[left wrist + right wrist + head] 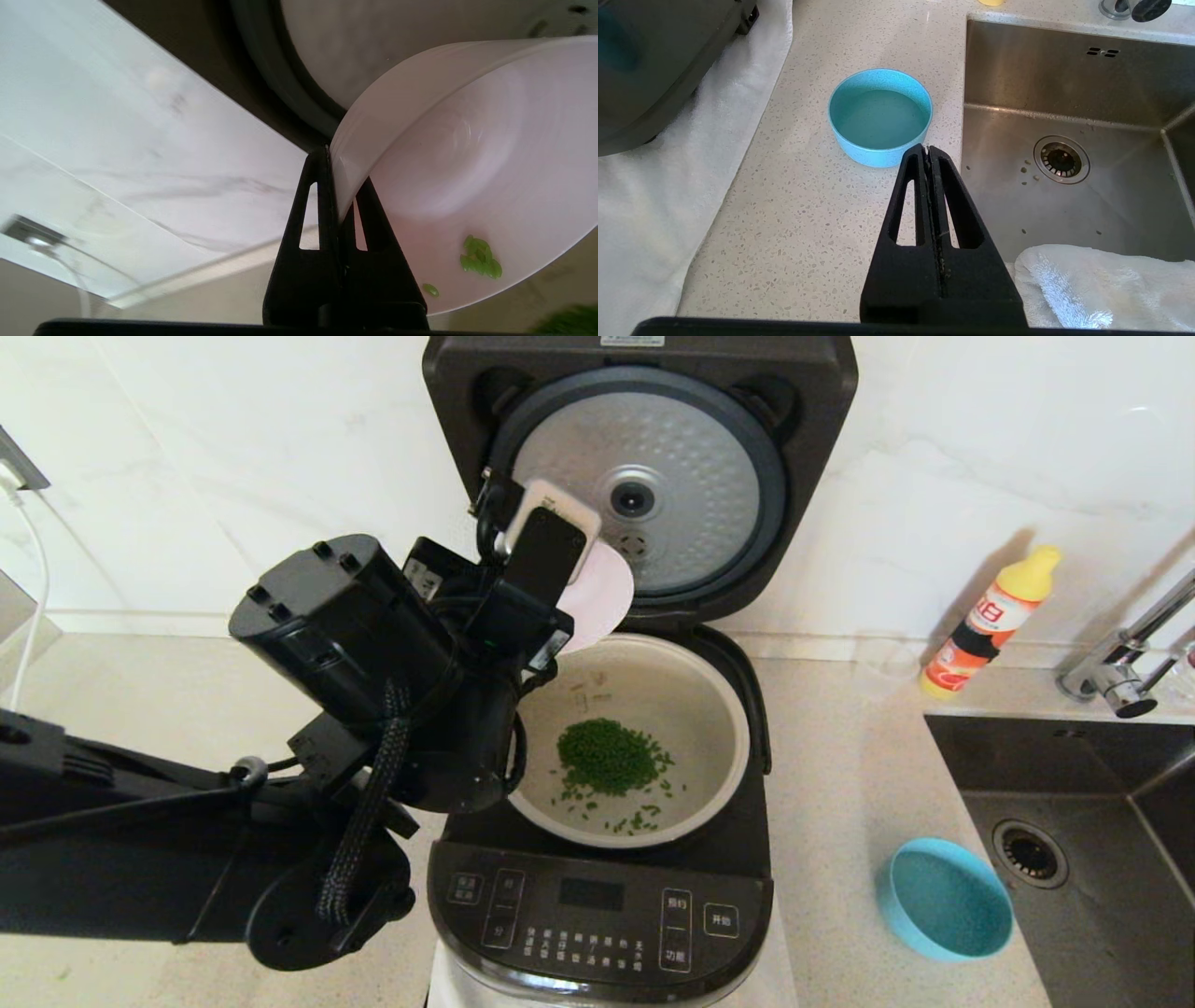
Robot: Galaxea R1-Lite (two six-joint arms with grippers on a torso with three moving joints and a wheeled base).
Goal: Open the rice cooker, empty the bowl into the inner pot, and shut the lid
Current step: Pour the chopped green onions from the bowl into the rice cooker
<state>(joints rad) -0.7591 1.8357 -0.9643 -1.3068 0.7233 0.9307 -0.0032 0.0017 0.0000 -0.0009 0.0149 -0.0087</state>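
The black rice cooker [597, 915] stands open, its lid [644, 476] upright with the dimpled silver disc facing me. The pale inner pot [709, 709] holds a heap of green grains [607, 756]. My left gripper [340, 186] is shut on the rim of a pink bowl [467, 154], tipped on its side above the pot's far left edge; the bowl also shows in the head view [602, 593]. A few green grains [479, 261] cling inside it. My right gripper [928, 151] is shut and empty, above the counter near the blue bowl, out of the head view.
A blue bowl [943, 896] sits on the speckled counter right of the cooker, also in the right wrist view [880, 116]. A steel sink [1102, 859] with a tap [1120, 681] lies at the right. An orange bottle [990, 625] stands by the wall. A white towel [1101, 284] lies near the sink.
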